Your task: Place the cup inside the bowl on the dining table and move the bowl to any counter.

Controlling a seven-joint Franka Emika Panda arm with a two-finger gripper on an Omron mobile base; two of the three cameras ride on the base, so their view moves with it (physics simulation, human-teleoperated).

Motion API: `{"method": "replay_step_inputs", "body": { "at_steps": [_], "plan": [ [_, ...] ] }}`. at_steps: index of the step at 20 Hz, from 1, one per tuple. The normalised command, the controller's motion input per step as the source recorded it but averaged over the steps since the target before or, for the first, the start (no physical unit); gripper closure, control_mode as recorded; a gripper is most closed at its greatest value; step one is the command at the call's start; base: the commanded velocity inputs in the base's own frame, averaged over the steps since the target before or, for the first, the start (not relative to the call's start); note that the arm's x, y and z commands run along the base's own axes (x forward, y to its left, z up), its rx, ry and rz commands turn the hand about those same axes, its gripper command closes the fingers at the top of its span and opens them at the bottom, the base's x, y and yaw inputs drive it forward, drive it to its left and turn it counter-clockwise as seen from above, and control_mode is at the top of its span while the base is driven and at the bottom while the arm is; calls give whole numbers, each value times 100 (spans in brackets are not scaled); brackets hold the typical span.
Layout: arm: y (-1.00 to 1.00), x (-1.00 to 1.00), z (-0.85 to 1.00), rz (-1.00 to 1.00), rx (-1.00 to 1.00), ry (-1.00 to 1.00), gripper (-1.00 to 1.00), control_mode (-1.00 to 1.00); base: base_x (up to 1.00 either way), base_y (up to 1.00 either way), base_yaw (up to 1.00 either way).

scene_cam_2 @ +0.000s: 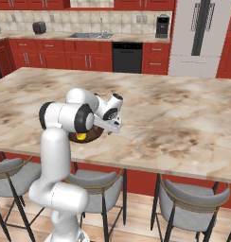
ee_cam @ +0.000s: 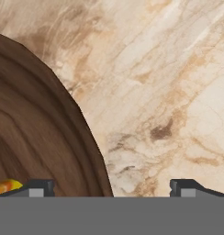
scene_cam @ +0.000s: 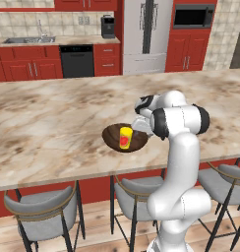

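Note:
The yellow cup (scene_cam: 125, 138) with a red mark stands upright inside the dark brown wooden bowl (scene_cam: 112, 136), near the front edge of the marble dining table (scene_cam: 53, 123). My gripper (scene_cam: 140, 126) hangs open at the bowl's right rim. In the hand view the gripper (ee_cam: 111, 188) straddles that rim: one fingertip (ee_cam: 38, 187) is over the bowl (ee_cam: 36, 137), beside a sliver of the cup (ee_cam: 6, 186), the other over the table (ee_cam: 169, 92). From the right base view my arm hides most of the bowl (scene_cam_2: 91, 137) and cup (scene_cam_2: 81, 137), with the gripper (scene_cam_2: 107, 129) above the rim.
Grey stools (scene_cam: 43, 209) stand along the table's near side. Beyond the table run red cabinets with a counter (scene_cam: 58, 40), a sink (scene_cam_2: 91, 35), a black dishwasher (scene_cam: 76, 61), a coffee machine (scene_cam: 107, 26), a toaster (scene_cam_2: 39, 27) and a fridge (scene_cam: 144, 34).

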Motion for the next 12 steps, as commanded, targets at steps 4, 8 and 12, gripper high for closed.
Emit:
{"method": "replay_step_inputs", "body": {
  "at_steps": [4, 8, 12],
  "plan": [
    [0, 0, 0, 0, 0, 1, 100, -100, 0, 0, 0],
    [0, 0, 0, 0, 0, 0, 100, -100, 0, 0, 0],
    [0, 0, 0, 0, 0, 7, 100, -100, 0, 0, 0]
  ]
}}
